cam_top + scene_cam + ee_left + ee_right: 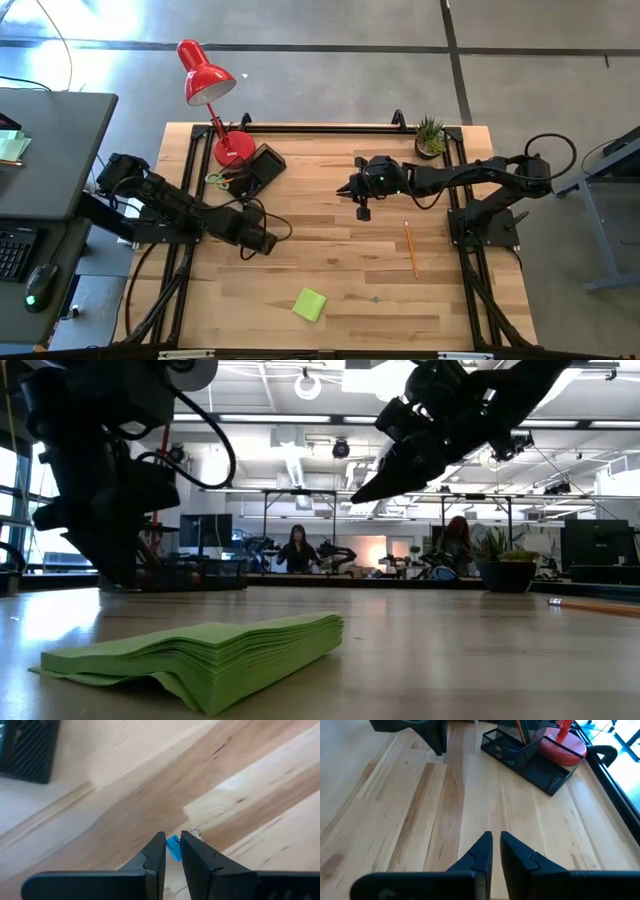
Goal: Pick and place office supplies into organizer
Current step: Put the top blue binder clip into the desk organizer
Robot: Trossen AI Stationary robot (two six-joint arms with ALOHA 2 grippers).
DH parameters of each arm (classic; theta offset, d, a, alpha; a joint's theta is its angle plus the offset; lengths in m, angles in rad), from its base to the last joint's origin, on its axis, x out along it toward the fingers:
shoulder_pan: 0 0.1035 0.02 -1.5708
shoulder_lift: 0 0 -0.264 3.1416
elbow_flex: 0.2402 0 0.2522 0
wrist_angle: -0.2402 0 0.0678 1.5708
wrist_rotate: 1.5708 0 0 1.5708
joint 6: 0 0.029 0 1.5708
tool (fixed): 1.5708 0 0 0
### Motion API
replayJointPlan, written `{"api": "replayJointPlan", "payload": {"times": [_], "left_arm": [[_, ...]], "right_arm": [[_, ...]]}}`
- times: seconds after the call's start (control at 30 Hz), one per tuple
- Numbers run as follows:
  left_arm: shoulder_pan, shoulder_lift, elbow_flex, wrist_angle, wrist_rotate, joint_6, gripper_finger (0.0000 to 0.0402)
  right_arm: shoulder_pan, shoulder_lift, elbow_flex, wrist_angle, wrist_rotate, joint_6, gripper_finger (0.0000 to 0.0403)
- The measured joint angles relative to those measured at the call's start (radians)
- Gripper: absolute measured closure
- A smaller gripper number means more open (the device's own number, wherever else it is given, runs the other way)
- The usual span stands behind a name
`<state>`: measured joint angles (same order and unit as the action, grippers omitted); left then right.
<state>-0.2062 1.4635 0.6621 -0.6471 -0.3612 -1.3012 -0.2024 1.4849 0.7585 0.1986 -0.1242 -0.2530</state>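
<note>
My left gripper (262, 243) points steeply down at the table's left-centre and is shut on a small blue clip (173, 847) with a metal wire loop (196, 833). My right gripper (362, 210) hangs above the table's middle, shut and empty (494, 845). The black mesh organizer (262, 165) stands at the far left beside the lamp base, with pencils upright in it (520, 730). Green-handled scissors (215, 180) stand in it. An orange pencil (410, 248) lies flat at the right. A lime-green sticky-note pad (310, 304) lies near the front edge. My left gripper pinches the blue body of the clip (174, 851) between its two fingertips, coming from above and slanting down. The wire loop sticks out past one fingertip. I cannot tell whether the clip is lifted clear of the wood or rests on it.
A red desk lamp (205, 75) with a round base (232, 147) stands at the far left corner. A small potted plant (430, 135) stands at the far right. Bare wood lies between the two grippers and toward the front edge.
</note>
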Motion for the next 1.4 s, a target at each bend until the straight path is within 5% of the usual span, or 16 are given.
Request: {"api": "replayJointPlan", "payload": {"times": [0.33,0.67,1.03,1.4], "left_arm": [[-0.001,-0.001,0.031,-0.008,-0.104,0.101,0.0357],[0.136,-0.003,0.185,-0.474,-0.453,0.120,0.0358],[0.337,-0.003,0.105,-0.454,-0.413,0.201,0.0358],[0.343,-0.003,0.098,-0.415,-0.362,0.203,0.0312]], "right_arm": [[0.000,0.000,-0.005,0.034,0.000,0.008,0.0374],[0.000,0.000,-0.005,0.039,0.001,0.001,0.0373],[0.000,0.000,-0.005,0.038,0.001,-0.002,0.0373],[0.000,0.000,-0.005,0.038,0.001,-0.001,0.0374]]}}
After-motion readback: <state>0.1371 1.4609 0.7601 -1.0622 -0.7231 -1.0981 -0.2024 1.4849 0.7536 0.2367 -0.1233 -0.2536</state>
